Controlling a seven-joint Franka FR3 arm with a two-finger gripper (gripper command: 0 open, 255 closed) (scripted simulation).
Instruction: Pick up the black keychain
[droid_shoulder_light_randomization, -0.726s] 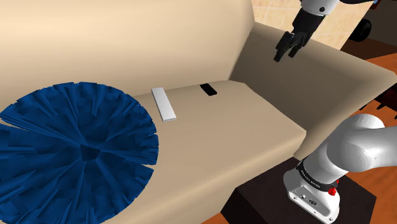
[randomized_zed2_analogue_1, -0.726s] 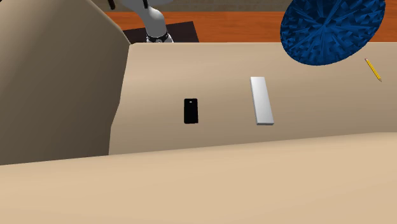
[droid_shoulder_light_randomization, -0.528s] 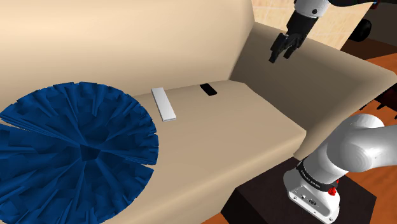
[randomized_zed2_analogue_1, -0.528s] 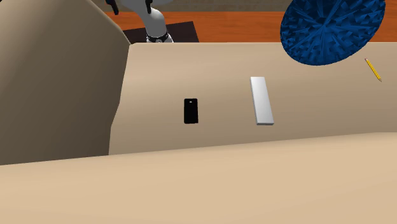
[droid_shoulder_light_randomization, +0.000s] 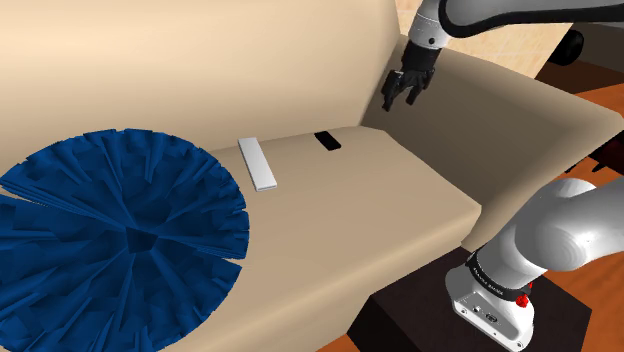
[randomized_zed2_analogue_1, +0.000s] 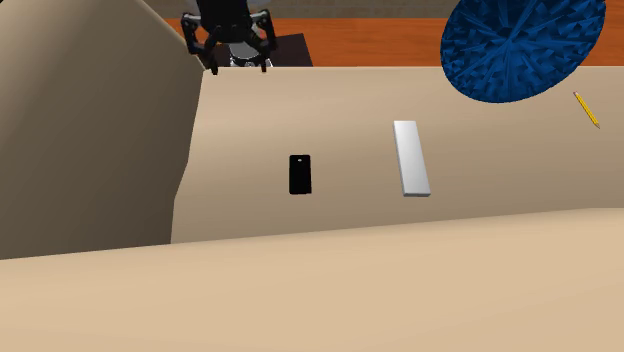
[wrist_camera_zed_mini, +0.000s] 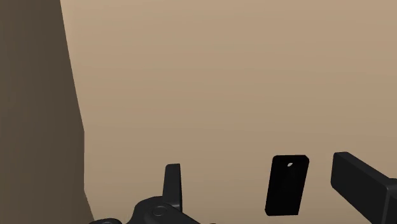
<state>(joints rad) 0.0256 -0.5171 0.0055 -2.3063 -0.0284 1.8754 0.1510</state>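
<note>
The black keychain (droid_shoulder_light_randomization: 327, 142) is a small flat black tag lying on the beige sofa seat (droid_shoulder_light_randomization: 380, 200), close to the backrest. My black gripper (droid_shoulder_light_randomization: 398, 97) hangs open in the air above the seat, up and to the shoulder view's right of the keychain, by the armrest corner. In the second exterior view the gripper (randomized_zed2_analogue_1: 238, 62) hovers over the seat's far edge, well beyond the keychain (randomized_zed2_analogue_1: 300, 174). In the wrist view the keychain (wrist_camera_zed_mini: 287, 185) lies on the seat far beyond the spread fingers (wrist_camera_zed_mini: 172, 183), closer to the other finger and touching neither.
A flat white bar (droid_shoulder_light_randomization: 257, 162) lies on the seat beside the keychain. A big round blue pleated cushion (droid_shoulder_light_randomization: 110, 240) covers the seat's other end. A yellow pencil (randomized_zed2_analogue_1: 586, 109) rests near it. The sofa armrest (droid_shoulder_light_randomization: 500, 110) and backrest (droid_shoulder_light_randomization: 200, 60) bound the seat.
The gripper has swung left and down in the shoulder view, from over the armrest toward the seat. It has dropped fully into the second exterior view. The keychain has not moved.
</note>
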